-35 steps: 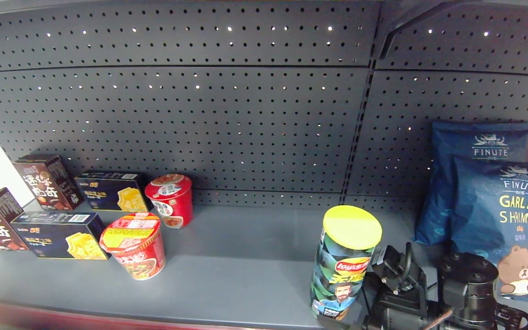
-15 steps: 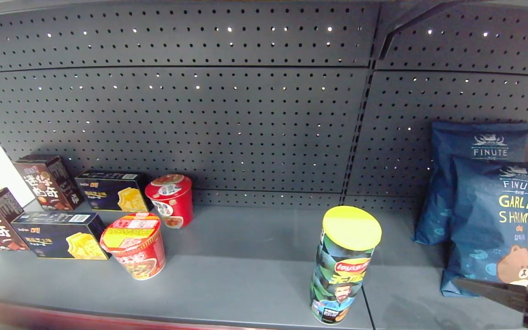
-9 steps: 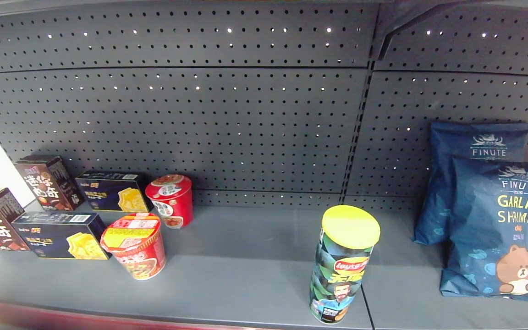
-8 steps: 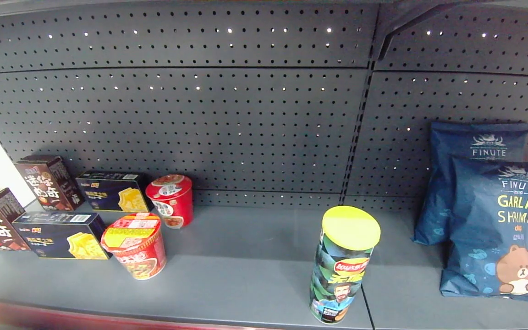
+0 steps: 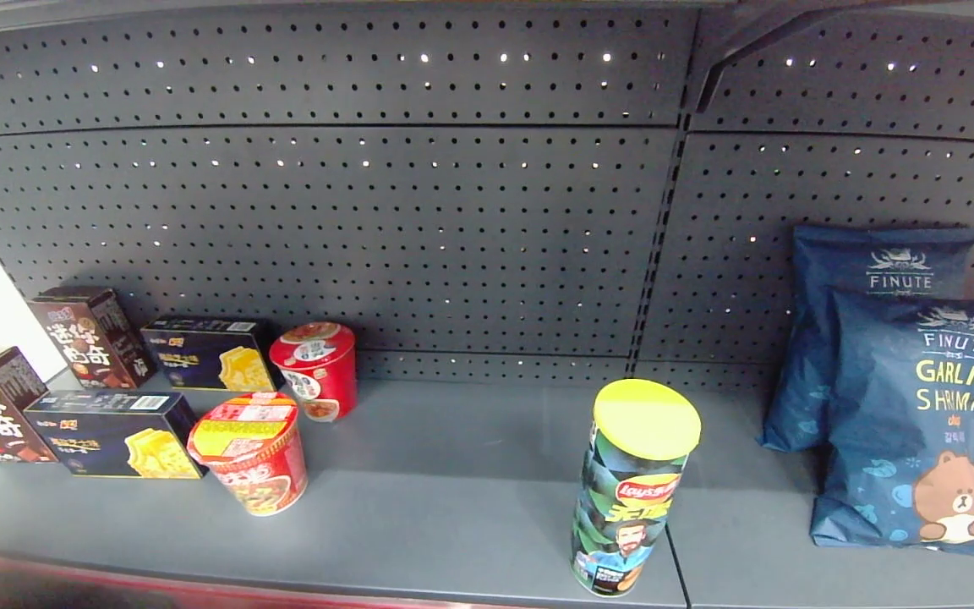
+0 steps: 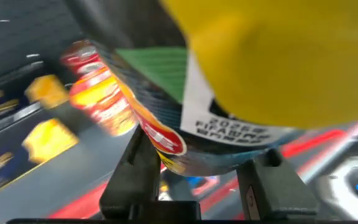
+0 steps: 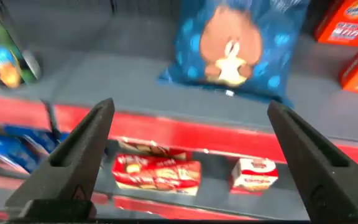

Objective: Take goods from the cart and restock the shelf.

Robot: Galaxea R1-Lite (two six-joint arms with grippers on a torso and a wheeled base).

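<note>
Shelf stock: the standing can (image 5: pixel 632 499) with the yellow-green lid is upright near the front edge of the shelf (image 5: pixel 453 516). It sits well apart from the red noodle cups (image 5: pixel 254 457) on my left and nearer the blue snack bags (image 5: pixel 918 406) on my right.
Far left: dark boxes (image 5: pixel 115 433) sit in two rows beside the cups, one row behind the other.
Left jaws: closed on a second can (image 6: pixel 253 68), gripped across its body, with the yellow lid end close to my wrist camera.
Where the held can is: in the air in front of the shelf, as far as I can judge. Red cups and yellow-printed boxes show as a blur beyond it, so I take it to be on the left side.
Right jaws: spread wide with nothing between them, out in front of the red shelf edge and facing the bear-print bag (image 7: pixel 235 43). Packets on a lower shelf (image 7: pixel 157 173) lie below.
Done, as I judge it: one can is in place and a second is in hand.
Left to do: set the held can down upright. The bare stretch between the cups and the standing can looks like the spot for it.
Unknown: how many goods wait in the cart; I cannot tell.
</note>
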